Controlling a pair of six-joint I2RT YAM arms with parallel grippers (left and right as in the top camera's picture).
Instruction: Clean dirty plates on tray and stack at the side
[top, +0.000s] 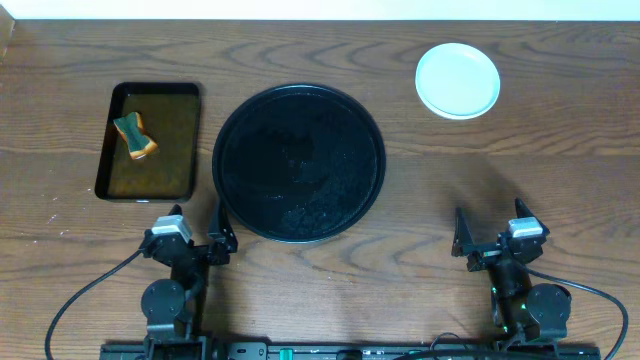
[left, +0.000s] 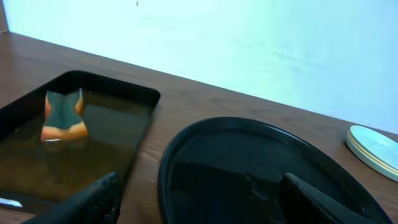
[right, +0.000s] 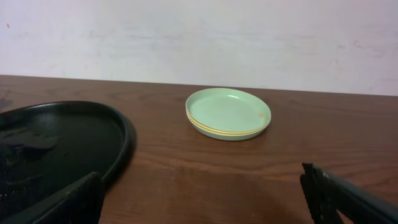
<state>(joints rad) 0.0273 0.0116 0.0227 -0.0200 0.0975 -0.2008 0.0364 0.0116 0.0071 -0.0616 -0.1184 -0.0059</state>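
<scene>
Far right on the table, the plates (top: 457, 80) sit stacked, a mint one on top, well apart from the bare round tray (top: 298, 162). The left gripper (left: 205, 202) and right gripper (right: 202, 202) hang released, holding nothing. The task looks finished, so no further move seems called for.

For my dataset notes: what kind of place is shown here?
Likely a robotics lab bench, not a kitchen: a wooden table, a plain wall, and a staged set of black tray, sponge and stacked plates.
</scene>
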